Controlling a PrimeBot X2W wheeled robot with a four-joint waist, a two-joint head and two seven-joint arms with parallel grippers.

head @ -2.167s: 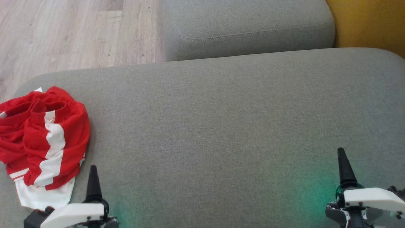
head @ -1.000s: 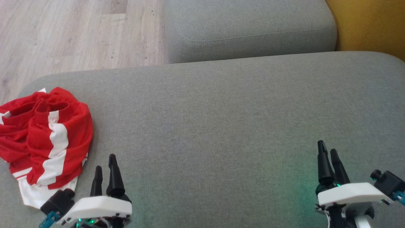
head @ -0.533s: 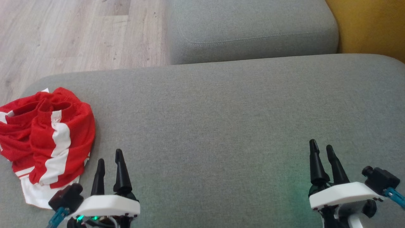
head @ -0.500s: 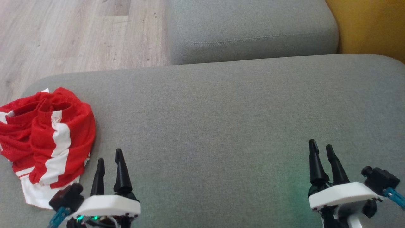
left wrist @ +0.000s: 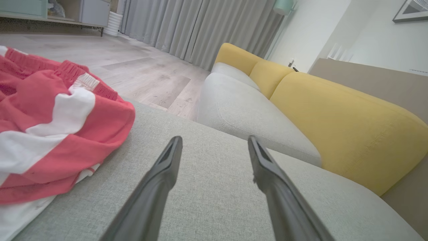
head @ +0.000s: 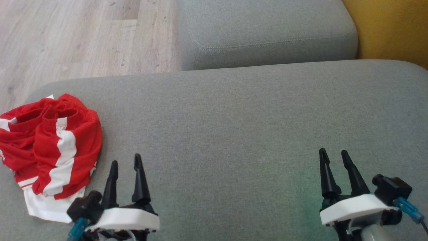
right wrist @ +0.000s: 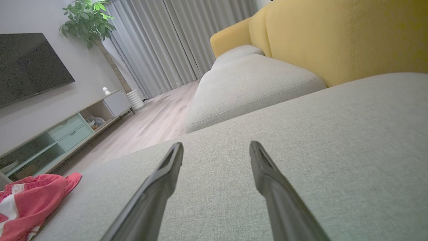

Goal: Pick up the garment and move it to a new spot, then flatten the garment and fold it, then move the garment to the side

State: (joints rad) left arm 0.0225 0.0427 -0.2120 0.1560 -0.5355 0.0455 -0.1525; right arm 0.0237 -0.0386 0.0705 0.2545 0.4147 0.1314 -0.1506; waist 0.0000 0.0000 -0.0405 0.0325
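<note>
A red garment (head: 50, 147) with broad white stripes and a ribbed waistband lies crumpled in a soft heap at the left edge of the grey woven seat cushion (head: 234, 117). The left gripper (head: 125, 159) hovers at the near edge just beside the heap, clear of it, its dark tapered fingers spread apart. The right gripper (head: 333, 151) points forward towards the near right corner, jaws likewise apart and empty.

left gripper (left wrist: 214, 147) rises from six o'clock, its two dark fingers (left wrist: 160, 177) spread apart over a grey sofa cushion (left wrist: 214, 201); a crumpled red and white garment (left wrist: 50, 134) lies at nine o'clock, yellow backrest (left wrist: 341, 127) at three o'clock, grey curtains (left wrist: 200, 26) at twelve
</note>
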